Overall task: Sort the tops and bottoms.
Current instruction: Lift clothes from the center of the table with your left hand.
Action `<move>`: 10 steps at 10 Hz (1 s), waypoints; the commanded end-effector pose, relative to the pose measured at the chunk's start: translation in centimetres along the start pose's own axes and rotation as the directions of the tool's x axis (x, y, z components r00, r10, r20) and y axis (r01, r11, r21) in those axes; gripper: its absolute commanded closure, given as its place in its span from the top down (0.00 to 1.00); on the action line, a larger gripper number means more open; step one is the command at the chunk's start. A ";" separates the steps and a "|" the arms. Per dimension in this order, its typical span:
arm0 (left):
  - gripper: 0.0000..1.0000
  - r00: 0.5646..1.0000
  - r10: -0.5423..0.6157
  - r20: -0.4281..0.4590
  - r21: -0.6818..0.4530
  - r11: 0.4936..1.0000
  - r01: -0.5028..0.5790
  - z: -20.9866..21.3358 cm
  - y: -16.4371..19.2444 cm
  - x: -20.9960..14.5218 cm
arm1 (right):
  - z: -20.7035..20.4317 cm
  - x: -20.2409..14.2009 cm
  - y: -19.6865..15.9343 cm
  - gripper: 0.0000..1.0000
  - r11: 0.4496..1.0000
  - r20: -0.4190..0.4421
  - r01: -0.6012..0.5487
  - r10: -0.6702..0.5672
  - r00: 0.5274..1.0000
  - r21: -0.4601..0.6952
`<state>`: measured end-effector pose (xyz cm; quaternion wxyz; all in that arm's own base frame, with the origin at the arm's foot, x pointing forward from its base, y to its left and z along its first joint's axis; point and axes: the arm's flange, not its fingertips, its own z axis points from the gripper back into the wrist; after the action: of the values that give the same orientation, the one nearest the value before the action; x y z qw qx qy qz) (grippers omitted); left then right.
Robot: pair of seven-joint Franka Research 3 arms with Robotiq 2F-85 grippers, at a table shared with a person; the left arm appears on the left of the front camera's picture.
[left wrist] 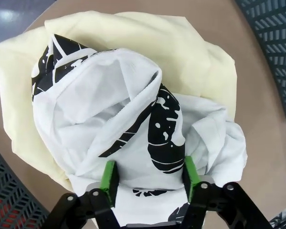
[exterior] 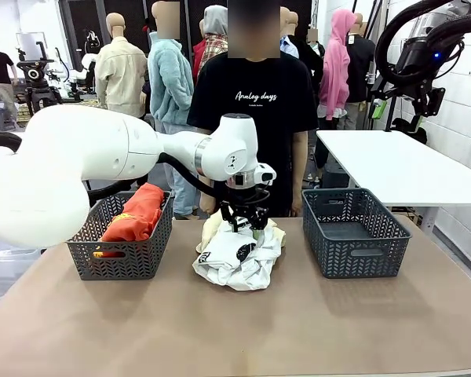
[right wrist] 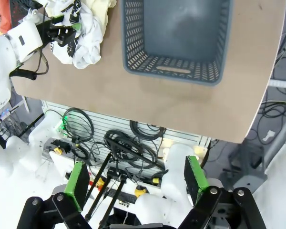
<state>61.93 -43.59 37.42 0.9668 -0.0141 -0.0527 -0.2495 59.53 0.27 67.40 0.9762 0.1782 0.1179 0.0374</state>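
Note:
A white garment with black print (exterior: 237,259) (left wrist: 100,109) is heaped on a pale yellow garment (exterior: 210,228) (left wrist: 133,33) at the middle of the brown table. My left gripper (exterior: 247,226) (left wrist: 149,177) points down into the white cloth, jaws open, a fold of it lying between the green pads (left wrist: 108,177). An orange-red garment (exterior: 133,214) lies in the left basket (exterior: 118,263). My right gripper (right wrist: 136,183) hangs open and empty high above the table's near right edge. From there the white garment (right wrist: 83,38) and the left gripper (right wrist: 62,31) show far below.
A second dark mesh basket (exterior: 353,255) (right wrist: 171,71) stands at the right of the table. A person in a black T-shirt (exterior: 255,102) stands at the far side, behind the pile. A white table (exterior: 400,161) stands beyond the right basket.

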 end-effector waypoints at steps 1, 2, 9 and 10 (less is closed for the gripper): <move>0.30 1.000 -0.008 -0.003 0.033 0.999 0.008 0.9 -0.4 1.0 | 0.4 0.2 0.2 1.00 1.000 0.010 0.013 -0.013 1.000 -0.001; 0.12 1.000 -0.008 -0.003 0.032 0.999 0.009 0.9 -0.3 1.0 | 0.4 0.2 0.2 1.00 1.000 0.010 0.013 -0.013 1.000 -0.001; 0.00 0.999 0.042 -0.012 0.003 0.999 -0.042 2.9 0.5 1.0 | 0.4 0.2 0.2 1.00 1.000 0.010 0.013 -0.013 1.000 -0.001; 0.00 0.998 0.045 -0.034 -0.001 0.999 -0.045 5.4 0.7 0.9 | 0.4 0.2 0.2 1.00 1.000 0.010 0.013 -0.013 1.000 -0.001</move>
<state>62.24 -43.05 40.23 0.9701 -0.0092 -0.0487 -0.2378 59.53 0.27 67.40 0.9762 0.1782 0.1179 0.0373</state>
